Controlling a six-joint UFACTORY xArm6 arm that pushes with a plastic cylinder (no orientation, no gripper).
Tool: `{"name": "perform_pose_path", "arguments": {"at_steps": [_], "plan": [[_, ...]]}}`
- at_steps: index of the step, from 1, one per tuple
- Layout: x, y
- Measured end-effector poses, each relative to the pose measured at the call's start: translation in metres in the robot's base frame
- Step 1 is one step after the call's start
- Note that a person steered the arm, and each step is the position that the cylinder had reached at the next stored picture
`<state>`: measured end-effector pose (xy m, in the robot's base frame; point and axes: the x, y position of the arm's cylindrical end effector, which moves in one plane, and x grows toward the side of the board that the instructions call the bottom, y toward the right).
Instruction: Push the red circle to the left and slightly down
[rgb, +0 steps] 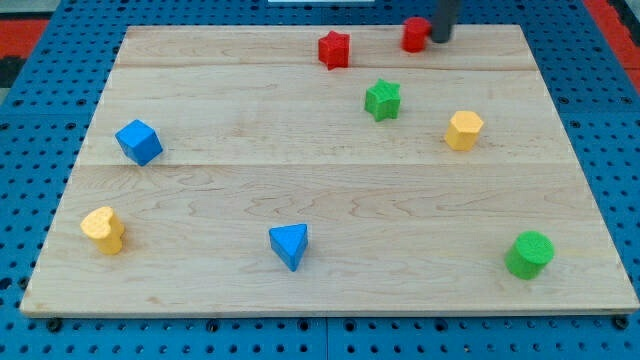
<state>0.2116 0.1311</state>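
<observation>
The red circle (415, 34) stands near the view's top edge of the wooden board (330, 290), right of centre. My tip (441, 39) is at the circle's right side, touching or nearly touching it; the dark rod rises out of the view's top. A red star-shaped block (334, 49) lies to the circle's left.
A green star (382, 99) and a yellow hexagonal block (463, 130) lie below the circle. A blue cube (139, 141) is at the left, a yellow heart (103, 229) at the lower left, a blue triangle (290, 245) at the bottom centre, a green cylinder (529, 254) at the lower right.
</observation>
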Motion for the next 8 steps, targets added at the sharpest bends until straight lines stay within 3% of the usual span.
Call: {"name": "perform_pose_path", "arguments": {"at_steps": [2,5,7,8], "plan": [[-0.018,-0.019],[-0.001,-0.136],[-0.012,-0.137],[-0.011,-0.178]]}}
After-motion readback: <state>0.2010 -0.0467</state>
